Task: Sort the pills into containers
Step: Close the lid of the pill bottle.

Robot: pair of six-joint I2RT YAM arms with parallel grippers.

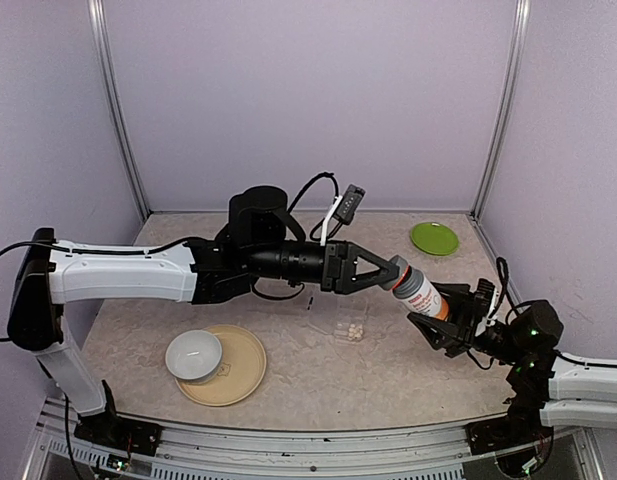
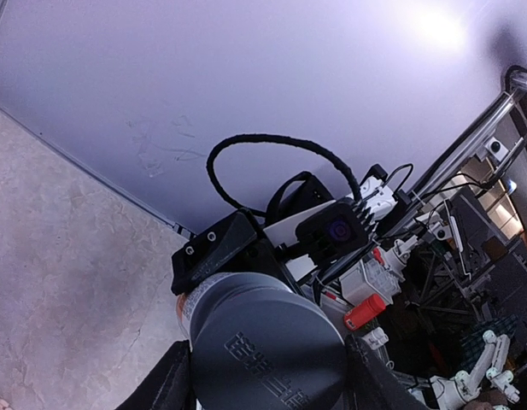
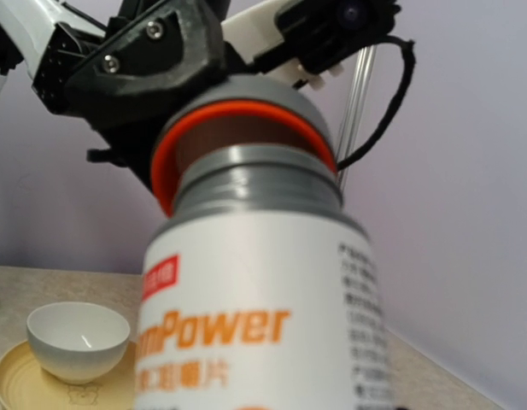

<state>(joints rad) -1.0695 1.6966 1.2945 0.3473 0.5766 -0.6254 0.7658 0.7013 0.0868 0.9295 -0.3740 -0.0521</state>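
Hanging above the table [image 1: 288, 345] right of centre, the bottle [image 1: 424, 292] was grasped at its body by the right gripper [image 1: 440, 318] and at its grey cap [image 2: 267, 350] by the left gripper [image 1: 390, 272], while the pills [image 1: 356, 331], visible only from the top, lay in the clear box [image 1: 343, 325] below, well away from every edge.

Soft, even light is filling the enclosure, and shadows on the table [image 1: 318, 385] are looking faint. Glare is blooming top-right in the left wrist view. The bottle [image 3: 254, 290] is looking slightly soft, close against the right wrist lens.
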